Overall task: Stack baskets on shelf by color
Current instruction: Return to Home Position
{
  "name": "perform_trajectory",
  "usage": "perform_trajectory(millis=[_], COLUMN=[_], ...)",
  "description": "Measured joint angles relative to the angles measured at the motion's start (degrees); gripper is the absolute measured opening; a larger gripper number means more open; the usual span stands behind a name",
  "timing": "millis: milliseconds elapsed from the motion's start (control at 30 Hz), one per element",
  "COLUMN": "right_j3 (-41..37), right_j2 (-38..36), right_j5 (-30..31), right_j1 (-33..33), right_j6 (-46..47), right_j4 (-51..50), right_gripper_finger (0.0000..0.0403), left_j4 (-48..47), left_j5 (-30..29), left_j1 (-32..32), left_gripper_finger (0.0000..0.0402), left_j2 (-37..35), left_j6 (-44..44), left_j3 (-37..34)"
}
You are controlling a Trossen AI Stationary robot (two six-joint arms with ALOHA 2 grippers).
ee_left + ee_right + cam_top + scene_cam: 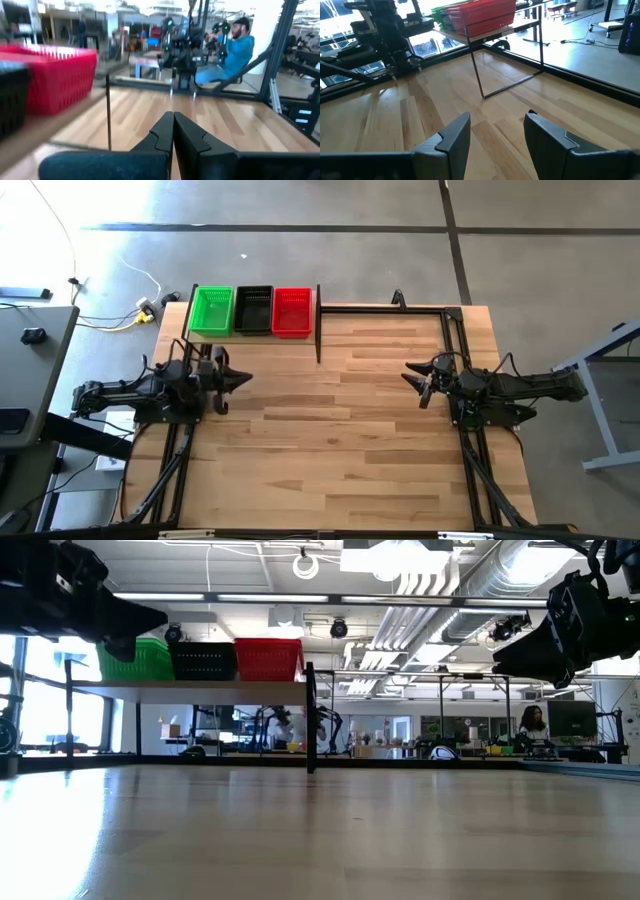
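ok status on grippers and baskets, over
Left gripper shut, empty, near shelf. Right gripper open, empty. Baskets side by side on shelf: green, black, red. Nothing in the way.

green baskets (211,311); black baskets (254,311); red baskets (291,312)

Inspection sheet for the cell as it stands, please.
Surface: wooden tabletop, no loose items seen.
Job's things: green baskets, black baskets, red baskets side by side on the shelf; count per stack cannot tell.
Clutter: nothing seen.
Grippers: left gripper shut, empty, over the table's left side; right gripper open, empty, over its right side.
Cables: yellow and white cables on the floor past the shelf's green end.
Surroundings: person in blue seated beyond the table.
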Motion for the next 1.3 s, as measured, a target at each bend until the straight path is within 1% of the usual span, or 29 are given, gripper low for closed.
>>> perform_trajectory(millis=[133, 1300], right_j3=[0.0, 0.0], right_j2=[0.0, 0.0], right_j5=[-0.01, -0.1], right_j1=[0.0, 0.0], right_j6=[0.0, 0.0], right_j4=[0.0, 0.0], right_gripper_finger=[0.0169, 0.0169], left_j4=[-1.57, -1.61], left_j5=[0.82, 1.16], left_j1=[0.0, -0.02], left_gripper_finger=[0.0, 0.0], left_j2=[0.56, 0.7], left_j6=[-3.99, -4.14], left_j3=[0.0, 0.0])
